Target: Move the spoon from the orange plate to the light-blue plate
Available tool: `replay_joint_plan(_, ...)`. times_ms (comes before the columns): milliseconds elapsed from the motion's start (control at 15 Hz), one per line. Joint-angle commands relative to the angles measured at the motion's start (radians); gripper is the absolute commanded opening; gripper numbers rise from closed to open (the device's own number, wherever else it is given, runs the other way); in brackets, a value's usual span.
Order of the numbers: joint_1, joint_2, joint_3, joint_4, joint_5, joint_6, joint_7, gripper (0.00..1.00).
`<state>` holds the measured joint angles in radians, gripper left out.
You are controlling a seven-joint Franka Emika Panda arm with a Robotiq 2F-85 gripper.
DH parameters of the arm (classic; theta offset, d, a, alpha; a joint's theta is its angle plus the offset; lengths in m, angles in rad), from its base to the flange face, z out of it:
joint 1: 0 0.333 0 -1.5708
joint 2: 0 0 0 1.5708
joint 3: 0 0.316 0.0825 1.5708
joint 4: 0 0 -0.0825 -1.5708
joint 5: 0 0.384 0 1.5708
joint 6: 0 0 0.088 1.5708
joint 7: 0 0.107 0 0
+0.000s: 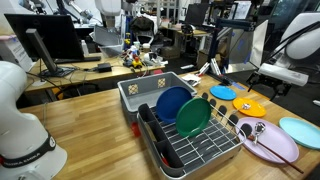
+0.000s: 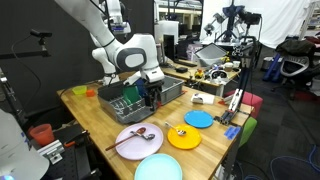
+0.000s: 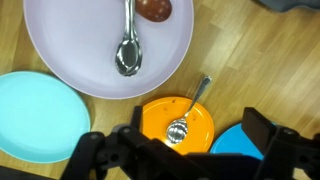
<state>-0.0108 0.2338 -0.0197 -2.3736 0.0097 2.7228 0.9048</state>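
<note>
While tool [image 3: 193,130] gapes — one spoon [image 3: 189,108] on orange plate [image 3: 156,116], one light-blue plate [image 3: 35,118].

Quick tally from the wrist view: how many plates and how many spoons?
Plates: 4 - pale pink-lilac round plate, pale aqua-blue round plate, yellow-orange round plate, bright-blue round plate
Spoons: 3 - shiny silver metal spoon, red-brown wooden spoon, small slim spoon
Total: 7
</note>
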Motion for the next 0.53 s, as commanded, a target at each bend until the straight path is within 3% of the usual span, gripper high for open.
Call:
replay_joint_plan(0,0.031,0.104,-0.023,0.056,0.103,0.094,0.042,1.00)
replay_joint_plan(267,0.088,0.240,-0.101,0.111,0.116,0.212,0.126,1.00)
replay_joint_plan(467,0.062,0.307,-0.072,0.151,0.194,0.201,0.105,1.00)
